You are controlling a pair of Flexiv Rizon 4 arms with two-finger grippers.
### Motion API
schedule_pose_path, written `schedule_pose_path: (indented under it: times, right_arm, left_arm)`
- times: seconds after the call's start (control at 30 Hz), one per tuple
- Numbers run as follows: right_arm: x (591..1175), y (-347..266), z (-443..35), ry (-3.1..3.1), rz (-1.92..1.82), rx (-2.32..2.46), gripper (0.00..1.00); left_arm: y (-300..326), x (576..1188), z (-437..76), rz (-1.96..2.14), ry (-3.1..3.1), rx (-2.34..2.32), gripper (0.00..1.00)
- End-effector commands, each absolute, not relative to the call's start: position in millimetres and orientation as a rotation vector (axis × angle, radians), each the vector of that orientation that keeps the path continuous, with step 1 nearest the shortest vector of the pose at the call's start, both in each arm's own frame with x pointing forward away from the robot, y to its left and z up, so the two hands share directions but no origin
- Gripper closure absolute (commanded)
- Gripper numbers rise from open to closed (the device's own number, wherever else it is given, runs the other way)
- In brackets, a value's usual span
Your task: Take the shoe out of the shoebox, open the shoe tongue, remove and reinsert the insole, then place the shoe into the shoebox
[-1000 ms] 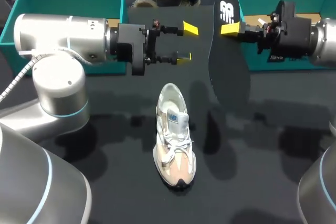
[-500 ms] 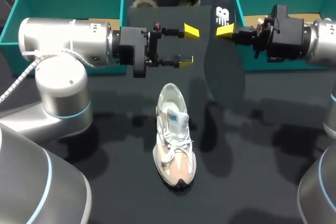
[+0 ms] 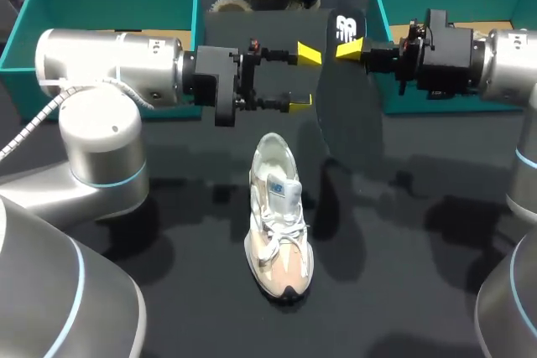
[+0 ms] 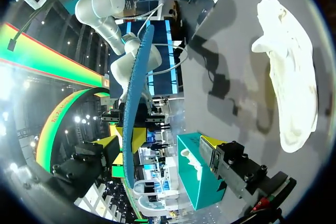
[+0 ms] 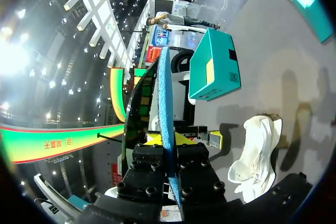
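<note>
My right hand (image 3: 351,48) grips the insole (image 3: 352,115) by one end, and the rest hangs free just ahead of my open left hand (image 3: 304,79). The shoe (image 3: 278,215) lies on the bench below them. With so small a grip, the insole could swing or slip out during a handover.

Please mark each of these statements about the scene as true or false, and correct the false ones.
1. The right hand grips the insole. True.
2. The shoe is inside a teal box. False: it stands on the table, outside both boxes.
3. The left hand is open and holds nothing. True.
4. The insole is inside the shoe. False: it hangs from the right hand above the table, apart from the shoe.
</note>
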State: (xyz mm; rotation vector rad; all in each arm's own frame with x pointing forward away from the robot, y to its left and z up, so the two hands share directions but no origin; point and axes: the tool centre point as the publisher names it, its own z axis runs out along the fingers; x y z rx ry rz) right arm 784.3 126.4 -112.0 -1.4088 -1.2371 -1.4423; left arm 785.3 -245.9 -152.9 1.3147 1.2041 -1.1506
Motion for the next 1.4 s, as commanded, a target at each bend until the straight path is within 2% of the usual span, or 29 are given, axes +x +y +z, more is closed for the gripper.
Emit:
schedule_pose_path:
  times: [0.03,0.33,0.4,0.57,0.73,0.87,1.0,1.13,1.23,1.4]
  right_arm:
    - [788.0,128.0,-118.2,-1.209,-1.42,-1.44,1.0]
    - [799.2,131.3,-132.9,-1.148,-1.319,-1.522,1.0]
    - [800.9,131.4,-134.3,-1.144,-1.309,-1.535,1.0]
    - [804.1,131.8,-138.1,-1.141,-1.284,-1.559,1.0]
    - [806.8,132.0,-141.4,-1.13,-1.278,-1.577,1.0]
    - [809.2,132.8,-143.9,-1.113,-1.288,-1.589,1.0]
    - [810.9,134.1,-145.3,-1.101,-1.294,-1.595,1.0]
    - [811.6,135.8,-146.9,-1.094,-1.293,-1.598,1.0]
    - [810.7,136.3,-148.0,-1.09,-1.294,-1.601,1.0]
    - [807.6,136.3,-150.1,-1.078,-1.3,-1.606,1.0]
  left_arm:
    - [-247.6,786.3,-153.7,-1.157,1.185,1.302,0.0]
    - [-246.2,785.5,-155.5,-1.164,1.172,1.28,0.0]
    - [-250.1,784.4,-157.8,-1.172,1.167,1.29,0.06]
    - [-259.5,779.5,-160.3,-1.172,1.162,1.322,0.14]
    - [-264.7,775.2,-159.5,-1.176,1.156,1.327,0.16]
    - [-267.0,773.1,-158.2,-1.175,1.149,1.331,0.22]
    - [-268.9,772.8,-157.5,-1.175,1.143,1.325,0.34]
    - [-270.8,773.1,-157.2,-1.153,1.141,1.32,0.4]
    - [-271.5,773.8,-156.9,-1.144,1.14,1.31,0.49]
    - [-272.9,774.2,-157.9,-1.136,1.141,1.304,0.53]
